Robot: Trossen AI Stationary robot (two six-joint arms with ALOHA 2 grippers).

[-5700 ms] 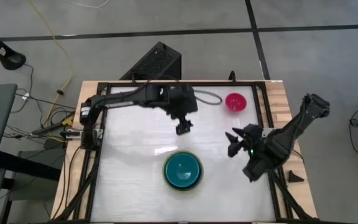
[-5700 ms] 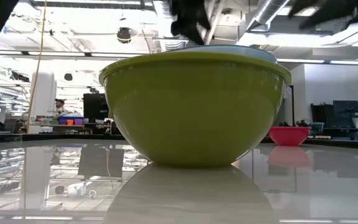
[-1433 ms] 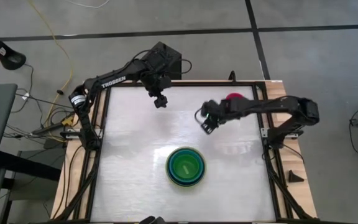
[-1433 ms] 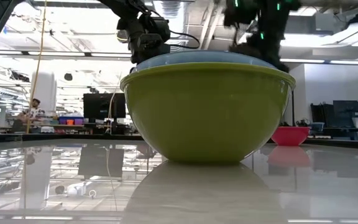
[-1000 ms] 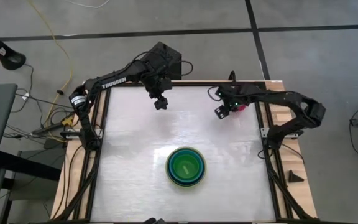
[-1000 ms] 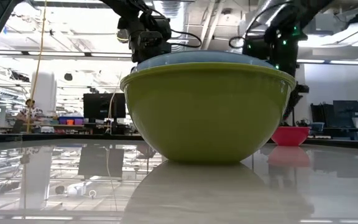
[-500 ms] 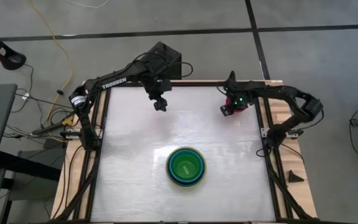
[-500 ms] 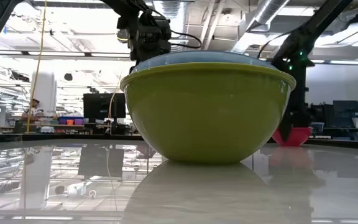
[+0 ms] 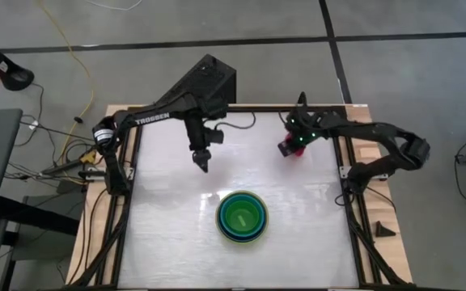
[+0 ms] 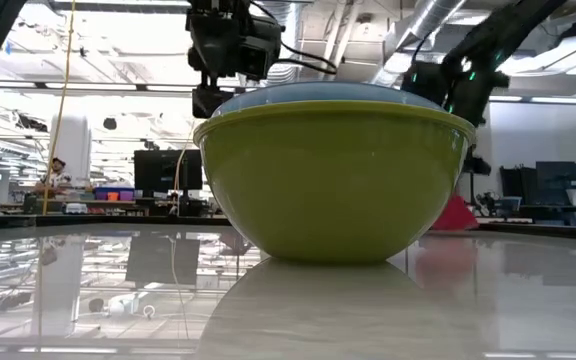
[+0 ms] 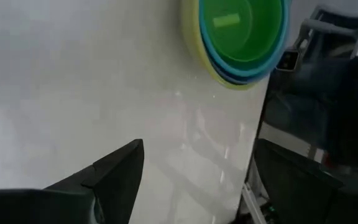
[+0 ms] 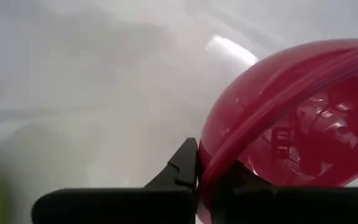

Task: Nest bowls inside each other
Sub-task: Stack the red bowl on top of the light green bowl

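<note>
Four bowls sit nested in a stack [image 9: 242, 217] near the table's front middle: olive-green outside [image 10: 333, 180], then light blue, teal, and lime-green [image 11: 244, 28] innermost. The smallest, magenta-red bowl [image 9: 292, 151] is at the far right, tipped on its side, with my right gripper [image 9: 286, 146] shut on it. The olive bowl hides most of it in the low view, where only a red wedge [image 10: 455, 214] shows. My left gripper [image 9: 201, 162] hangs open over bare table, far-left of the stack. My right gripper pinches the magenta bowl's rim [image 12: 207, 167], one finger [image 12: 184, 164] outside the wall and the other inside the hollow. The fingers slant down onto it from the far right. The bowl is tilted steeply; whether its lower side rests on the table I cannot tell.
A black box [image 9: 209, 81] stands just beyond the table's far edge behind the left arm. A black metal frame [image 9: 342, 174] borders the white tabletop. Bare table lies between the stack and both grippers.
My right gripper has sunk onto the magenta bowl and shut on its rim. The bowl, upright before, is now tipped and shifted a little toward the table's left. My left gripper has swung toward the table's left, tipping further down, and has stayed open.
</note>
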